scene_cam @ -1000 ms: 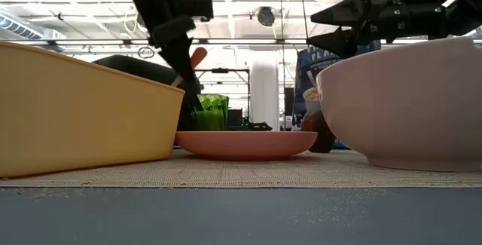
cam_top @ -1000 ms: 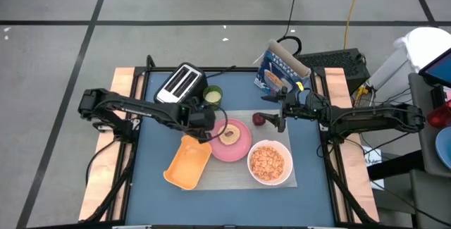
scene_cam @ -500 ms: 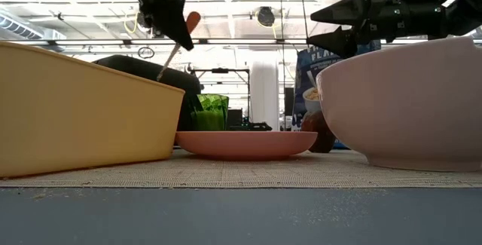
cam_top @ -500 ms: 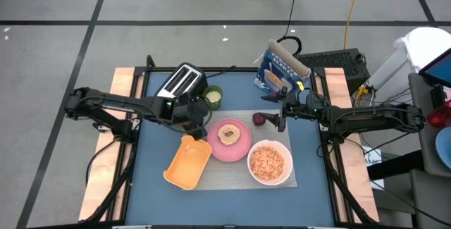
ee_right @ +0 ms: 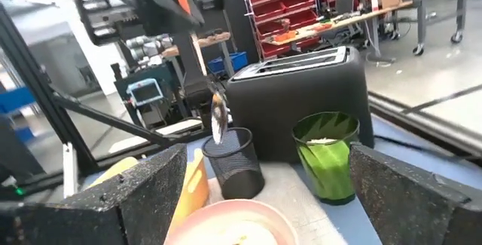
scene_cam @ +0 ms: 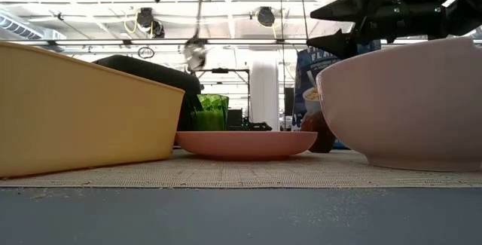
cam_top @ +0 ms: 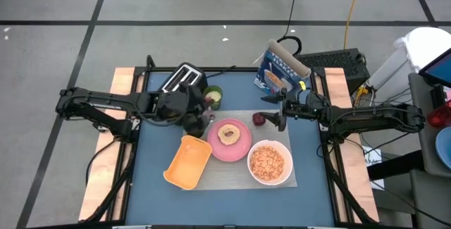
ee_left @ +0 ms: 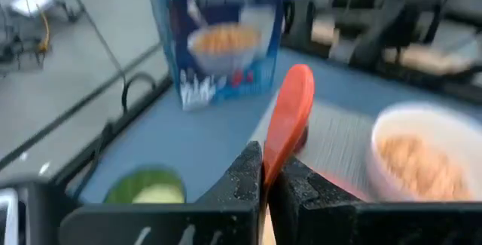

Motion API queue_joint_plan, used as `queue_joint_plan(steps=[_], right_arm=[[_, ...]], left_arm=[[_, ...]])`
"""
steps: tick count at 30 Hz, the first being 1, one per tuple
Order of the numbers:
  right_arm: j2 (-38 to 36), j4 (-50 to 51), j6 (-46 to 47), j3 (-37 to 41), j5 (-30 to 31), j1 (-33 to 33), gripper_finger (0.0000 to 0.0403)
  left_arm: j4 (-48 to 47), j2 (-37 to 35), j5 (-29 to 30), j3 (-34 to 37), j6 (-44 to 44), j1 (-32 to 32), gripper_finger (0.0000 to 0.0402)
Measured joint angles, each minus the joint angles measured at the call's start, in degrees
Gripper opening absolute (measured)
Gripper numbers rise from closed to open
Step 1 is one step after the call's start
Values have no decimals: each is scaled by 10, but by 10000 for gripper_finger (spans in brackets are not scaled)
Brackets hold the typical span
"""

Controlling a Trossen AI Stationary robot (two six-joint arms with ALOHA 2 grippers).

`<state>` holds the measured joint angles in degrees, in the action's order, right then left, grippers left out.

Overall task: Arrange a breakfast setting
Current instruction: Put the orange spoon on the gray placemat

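My left gripper [cam_top: 203, 109] is shut on an orange-handled spoon [ee_right: 217, 113], which is held in the air above a black mesh cup [ee_right: 235, 162] beside the toaster. A pink plate [cam_top: 239, 148] with a toasted bagel [cam_top: 228, 133] and a white bowl [cam_top: 280, 178] of tan cereal [cam_top: 268, 161] sit on the grey mat [cam_top: 232, 178]. A dark-red fruit [cam_top: 258, 119] lies at the mat's far edge. My right gripper [cam_top: 276, 113] is open and empty just right of the fruit, above the table. My left gripper pinches the spoon's orange handle [ee_left: 274, 153] between its two fingers, at the handle's lower part; the handle's free end sticks out past the fingertips. The metal shaft and bowl [scene_cam: 194, 52] hang below the gripper, clear of the mesh cup and the table.
A yellow tray [cam_top: 187, 162] lies on the mat's left end, tilted. The black-and-silver toaster [cam_top: 180, 79] and a green cup [cam_top: 213, 95] stand at the far left. A blue cereal box [cam_top: 280, 70] stands at the far right.
My left gripper has risen and drawn back a little toward the table's far left, still shut on the spoon. The spoon has come up with it out of the mesh cup and now hangs high above the cup.
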<state>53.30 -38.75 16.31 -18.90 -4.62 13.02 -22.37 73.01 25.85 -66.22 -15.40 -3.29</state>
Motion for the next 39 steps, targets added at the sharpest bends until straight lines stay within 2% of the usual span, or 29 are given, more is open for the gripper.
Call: queue_joint_plan(steps=[7, 12, 15, 18, 21, 26, 33, 39], right_arm=[[0, 0, 97, 0, -1, 0, 354], [1, -11, 136, 0, -1, 0, 354], [12, -50, 161, 0, 0, -7, 354], [40, -139, 177, 0, 1, -21, 354], [77, -232, 206, 0, 11, -33, 354], [140, -328, 294, -5, 73, -51, 354], [200, -343, 391, -47, 77, -69, 354], [221, -361, 445, -89, 79, -75, 354]], left_arm=[[201, 12, 50, 0, 90, 2, 10], [379, 18, 88, -1, 164, 2, 10], [467, 29, 88, -1, 198, 2, 10], [519, 39, 88, -1, 221, 2, 10], [552, 52, 88, -1, 233, 2, 10], [587, 79, 86, 0, 262, 2, 10], [633, 121, 34, 0, 314, 2, 10], [639, 145, -6, 0, 348, 1, 10]])
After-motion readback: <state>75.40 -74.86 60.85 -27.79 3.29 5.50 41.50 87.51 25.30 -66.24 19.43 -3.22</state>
